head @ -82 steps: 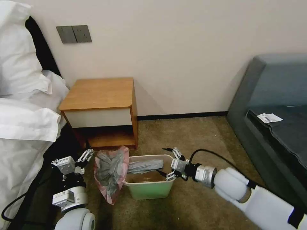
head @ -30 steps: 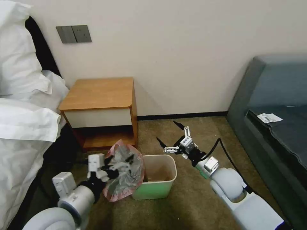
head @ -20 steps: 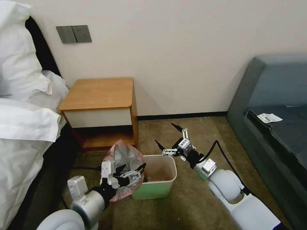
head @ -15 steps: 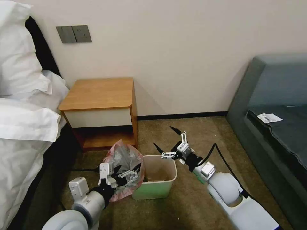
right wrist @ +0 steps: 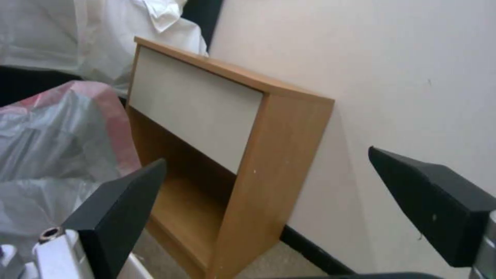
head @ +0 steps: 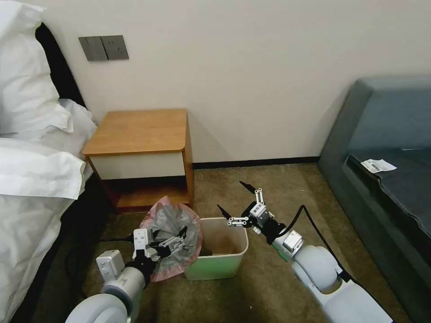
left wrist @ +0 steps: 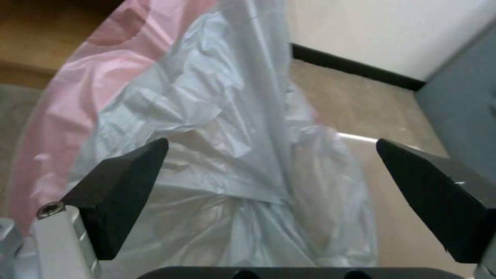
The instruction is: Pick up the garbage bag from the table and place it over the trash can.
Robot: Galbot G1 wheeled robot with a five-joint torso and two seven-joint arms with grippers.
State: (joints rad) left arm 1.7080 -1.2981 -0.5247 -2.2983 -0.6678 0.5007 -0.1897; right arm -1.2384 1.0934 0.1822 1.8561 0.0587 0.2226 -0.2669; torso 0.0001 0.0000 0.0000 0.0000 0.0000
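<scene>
**Bag draped on the near-left side of the bin, both hands spread**

The garbage bag [head: 173, 235] is no longer on the tabletop [head: 139, 130], which is bare. It hangs bunched against the left end of the trash can [head: 220, 264], most of it outside the bin on the carpet side, its pink rim arching up and a fold reaching toward the bin's mouth. The bin's inside looks uncovered.

The left hand [head: 166, 240] sits right at the bag, pointing toward the bin from the robot's left. Its fingers are spread wide; in the left wrist view the crinkled grey plastic [left wrist: 222, 155] lies between and beyond the two dark fingertips [left wrist: 124, 186] without being pinched. The bag's long axis runs roughly away from this hand, up toward the nightstand. This is clearly the nearer arm.

The right hand [head: 244, 204] hovers above the far right corner of the bin, also spread and holding nothing, looking toward the nightstand [right wrist: 232, 128] with the bag [right wrist: 57, 139] at one side of its view.

Compared with 2.7 seconds ago, the right hand has lifted off the bin's rim, where a strip of bag lay across the opening; that strip is gone from the mouth. The left arm has swung from beside the bed to behind the bag, and over the last half second it has drawn slightly back.
</scene>
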